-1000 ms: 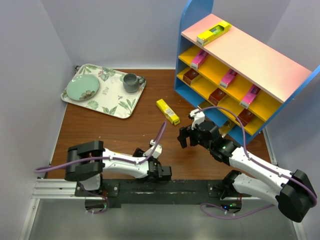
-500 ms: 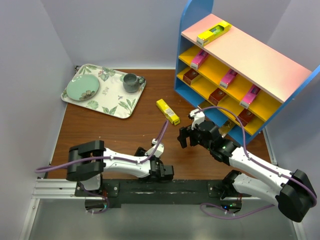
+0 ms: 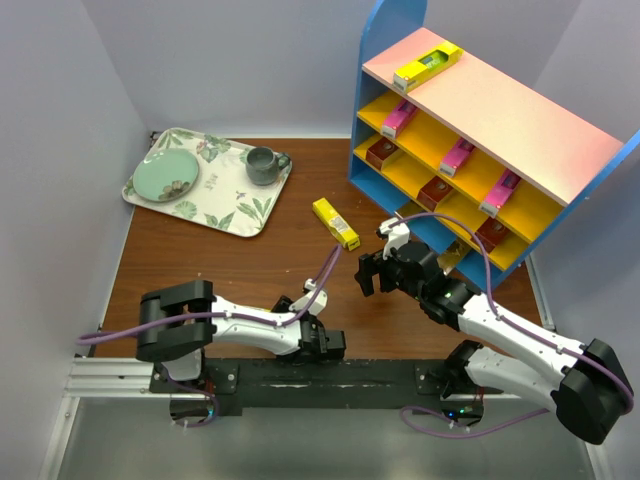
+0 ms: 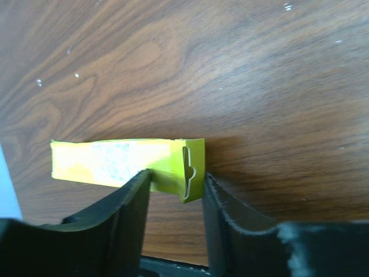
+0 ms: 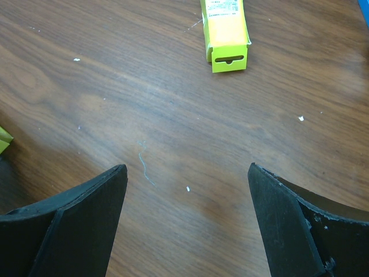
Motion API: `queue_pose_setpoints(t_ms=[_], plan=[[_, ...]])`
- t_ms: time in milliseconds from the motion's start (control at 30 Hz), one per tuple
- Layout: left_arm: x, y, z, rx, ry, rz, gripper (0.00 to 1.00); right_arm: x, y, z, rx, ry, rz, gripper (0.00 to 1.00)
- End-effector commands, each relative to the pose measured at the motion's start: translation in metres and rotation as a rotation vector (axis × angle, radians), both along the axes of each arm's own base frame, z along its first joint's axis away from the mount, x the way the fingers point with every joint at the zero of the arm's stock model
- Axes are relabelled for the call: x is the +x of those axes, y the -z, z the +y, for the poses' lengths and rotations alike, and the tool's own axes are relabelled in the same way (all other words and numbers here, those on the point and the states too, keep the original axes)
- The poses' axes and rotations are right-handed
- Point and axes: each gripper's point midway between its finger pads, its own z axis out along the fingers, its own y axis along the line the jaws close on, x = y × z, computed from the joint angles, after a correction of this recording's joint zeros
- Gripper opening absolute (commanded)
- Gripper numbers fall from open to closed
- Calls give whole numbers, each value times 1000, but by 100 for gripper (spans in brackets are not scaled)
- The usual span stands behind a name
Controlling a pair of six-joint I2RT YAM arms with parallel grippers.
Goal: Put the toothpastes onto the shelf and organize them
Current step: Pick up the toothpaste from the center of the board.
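Lying upper left: a floral tray (image 3: pixel 235 208) carrying a pale green plate (image 3: pixel 165 178) and a grey mug (image 3: pixel 262 165).
Left arm: set low along the bottom of the top view, running from its base at lower left toward the middle, forearm almost flat over the wooden table (image 3: pixel 200 265).
Left gripper (image 3: pixel 324 345): pointed down at the table. In its wrist view the fingers (image 4: pixel 130 213) stand narrowly apart astride the hang-tab end of a yellow-green carton (image 4: pixel 115 161) lying flat. Whether they pinch it cannot be told.
Loose yellow carton (image 3: pixel 335 222): flat on the table at centre frame, between tray and shelf, apart from both grippers.
Right arm: angled from its base at lower right up and leftward, wrist bent downward.
Right gripper (image 3: pixel 372 272): jaws spread wide, released, with only bare wood between them.
Shelf (image 3: pixel 392 40): upper right. A yellow box (image 3: pixel 427 65) lies on the pink top board, three pink cartons (image 3: pixel 457 156) on the upper orange board, and three dark red cartons (image 3: pixel 433 192) on the board below.
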Motion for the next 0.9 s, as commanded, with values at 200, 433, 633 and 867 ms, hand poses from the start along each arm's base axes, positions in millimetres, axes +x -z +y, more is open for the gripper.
queue_pose_setpoints(t_ms=[200,433,633,867], plan=[[-6,12,-14,-72,-20,50,25,4,-4,1,23,16,-25,90],[7,-18,-29,-135,4,1,14,2,-5,0,27,18,-26,90],[22,-47,-36,-216,12,-34,2,0,-6,1,41,9,-27,90],[47,-96,-40,-414,-2,-78,0,-9,-12,17,109,-88,-46,90]])
